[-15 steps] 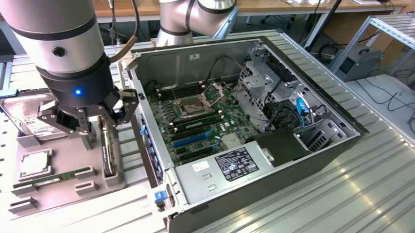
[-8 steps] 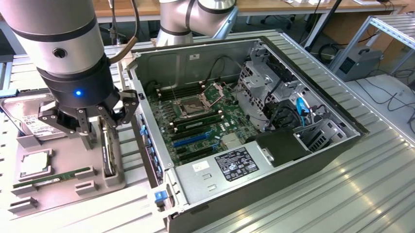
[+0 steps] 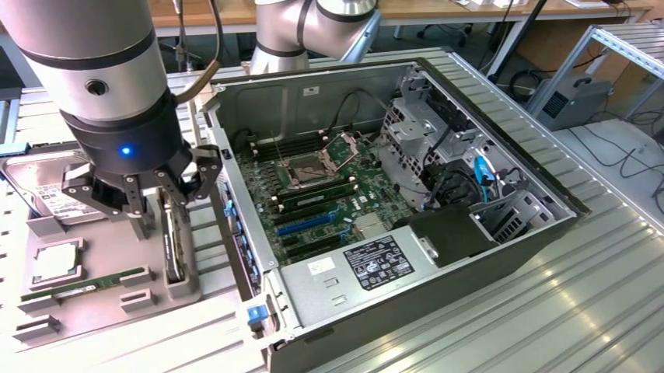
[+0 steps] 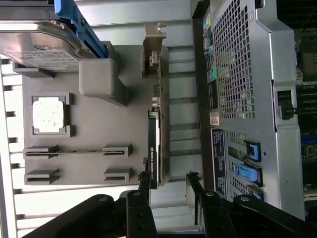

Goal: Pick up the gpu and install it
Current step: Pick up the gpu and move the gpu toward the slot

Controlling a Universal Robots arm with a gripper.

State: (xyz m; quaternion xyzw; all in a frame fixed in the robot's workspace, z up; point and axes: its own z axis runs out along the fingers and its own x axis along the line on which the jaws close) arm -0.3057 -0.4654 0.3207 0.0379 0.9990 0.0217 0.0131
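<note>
We judge the pick-up to be the step in hand, with nothing installed so far. The tool hangs with its jaws partly open and empty over the grey parts fixture, which in the exterior view lies at about 9 o'clock from the open computer case on the ribbed metal surface. The gpu stands on edge in a slot of that fixture, on the side nearest the case, with its metal bracket at the end farthest from the tool. In the wrist view the card's near end sits between the two fingertips, closer to one of them, and we see no contact. Inside the case, the blue expansion slot on the motherboard is unoccupied. A clean grasp, as we read it, calls for centring the jaws across the thin card before they close, so that neither finger knocks it sideways in its slot. As for writing, the card's upper edge carries a small green-and-white mark that looks like NVIDIA's. The hard drive has a white label, and the power supply a dark one with white print, both unreadable.
</note>
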